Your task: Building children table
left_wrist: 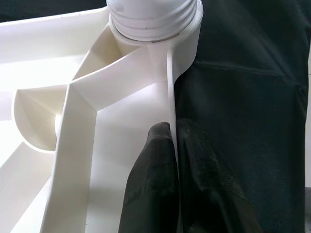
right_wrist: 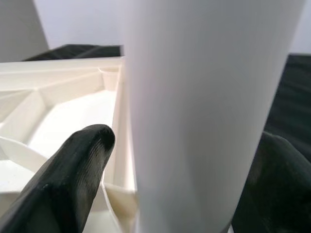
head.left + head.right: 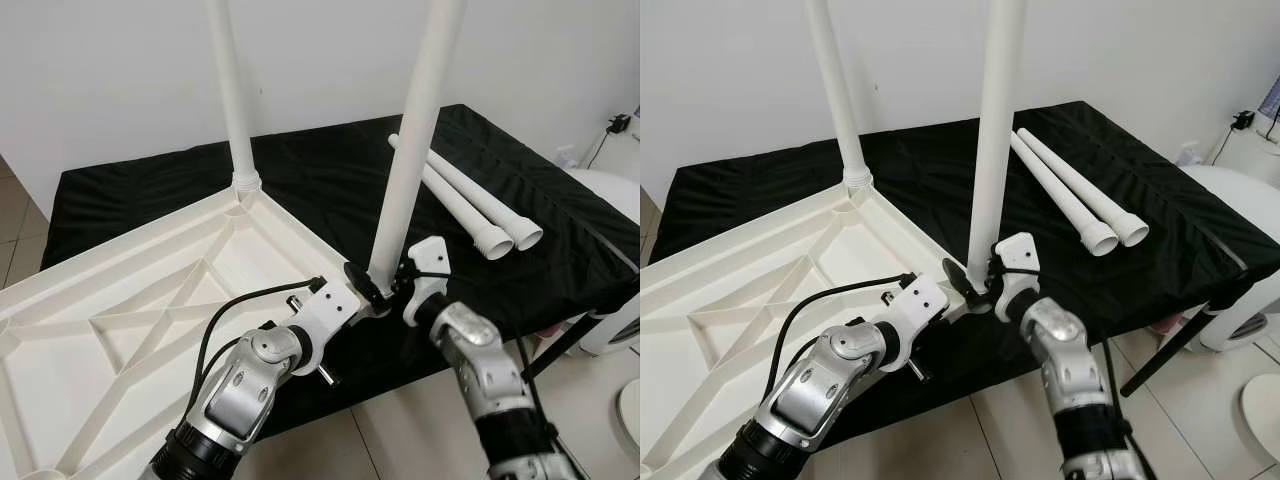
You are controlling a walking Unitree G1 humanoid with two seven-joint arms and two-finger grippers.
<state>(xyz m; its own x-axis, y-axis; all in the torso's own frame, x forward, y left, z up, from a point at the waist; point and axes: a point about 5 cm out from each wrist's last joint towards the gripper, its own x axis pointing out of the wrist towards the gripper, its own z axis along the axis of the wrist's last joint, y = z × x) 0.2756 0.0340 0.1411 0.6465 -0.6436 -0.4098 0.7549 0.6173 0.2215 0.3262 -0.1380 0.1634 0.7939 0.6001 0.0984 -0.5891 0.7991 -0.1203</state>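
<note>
Your largest piece is the black-covered bench, which carries everything at working height. On it the white tabletop lies upside down, ribs facing up, so its corner sockets are open to take legs; I judge that is why it is flipped. One tabletop, then.

Legs come to four. One far leg stands upright in the far corner socket. One near leg stands upright at the near corner, which lies inside the bench's front edge. Two spare legs lie side by side on the cloth to your right, touching, threaded ends toward you, within reach for the remaining corners.

Your right end effector has its fingers open either side of the near leg's base, probably to steady or twist it into the socket. Your left end effector is pinching the tabletop's rim wall just beside that corner, apparently to stop the top turning
</note>
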